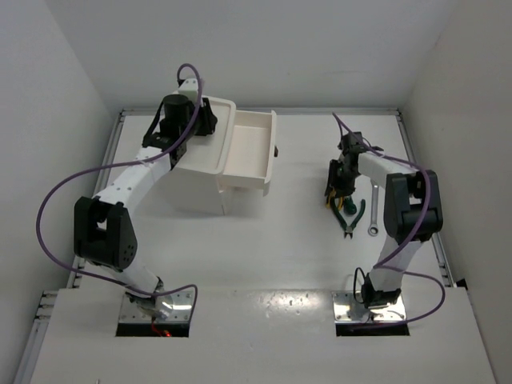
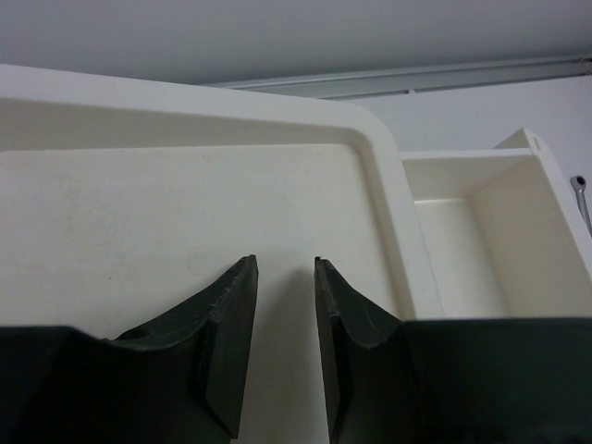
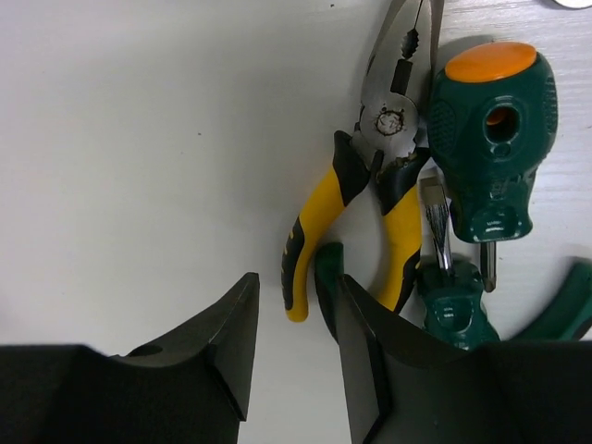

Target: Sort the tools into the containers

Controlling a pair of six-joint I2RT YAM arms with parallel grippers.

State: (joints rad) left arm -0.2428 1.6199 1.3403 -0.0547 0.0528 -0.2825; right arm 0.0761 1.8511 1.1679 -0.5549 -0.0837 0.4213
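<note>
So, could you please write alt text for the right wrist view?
The open right gripper is at the handles of yellow pliers lying on a white table. To the right of the pliers lies a green screwdriver with an orange cap.

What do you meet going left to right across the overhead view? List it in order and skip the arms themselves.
white box → open drawer → right gripper → dark green-handled pliers → silver wrench
</note>
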